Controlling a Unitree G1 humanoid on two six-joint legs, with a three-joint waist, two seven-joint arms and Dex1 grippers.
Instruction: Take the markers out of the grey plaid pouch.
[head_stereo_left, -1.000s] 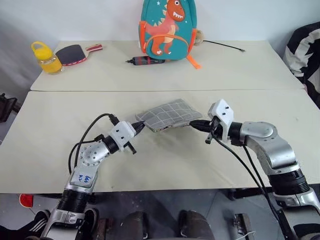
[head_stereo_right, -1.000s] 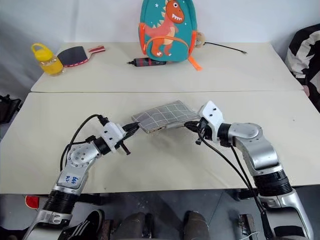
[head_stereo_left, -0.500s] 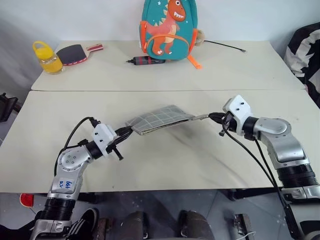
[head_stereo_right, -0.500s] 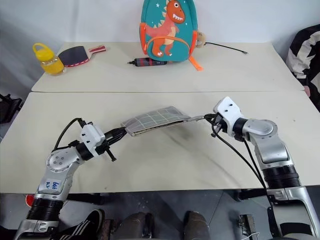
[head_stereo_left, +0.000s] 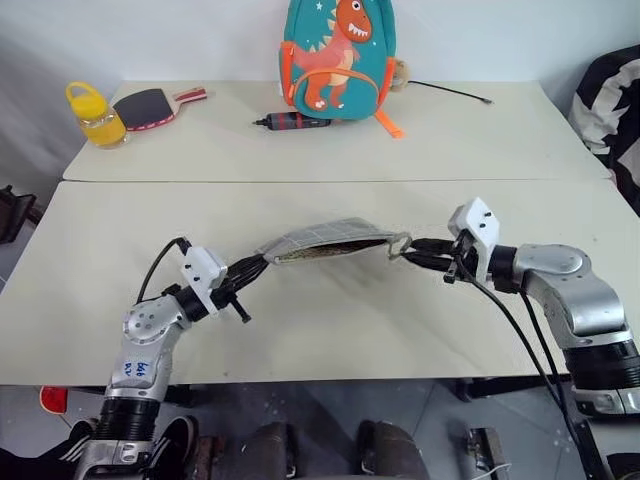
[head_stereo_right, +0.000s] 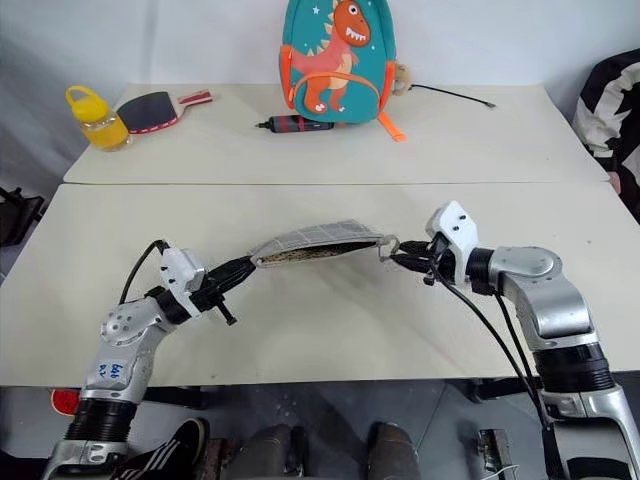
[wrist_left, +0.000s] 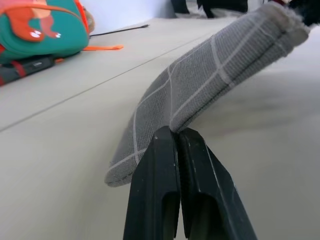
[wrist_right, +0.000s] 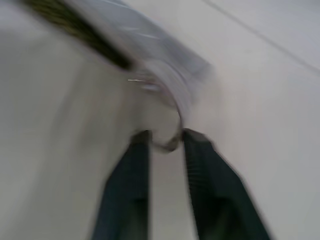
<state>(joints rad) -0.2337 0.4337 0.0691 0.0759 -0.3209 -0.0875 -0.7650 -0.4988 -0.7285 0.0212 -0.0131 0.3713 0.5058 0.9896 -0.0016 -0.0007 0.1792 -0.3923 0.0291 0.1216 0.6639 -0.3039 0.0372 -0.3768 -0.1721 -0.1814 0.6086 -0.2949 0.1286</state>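
With the left gripper (wrist_left: 177, 137) pinched on one end of the grey plaid pouch (head_stereo_left: 325, 240) and the right gripper (wrist_right: 162, 137) parted around its ring pull (wrist_right: 167, 112), unzipping looks finished; next, reach inside for the markers.

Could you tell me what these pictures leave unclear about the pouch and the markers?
- Markers: hidden inside the grey plaid pouch; the head views show just a dark slit along its edge.
- Ring pull: blurred in the right wrist view, between the open right gripper's fingers; contact unclear.
- Pouch's far end: cut off in the left wrist view.
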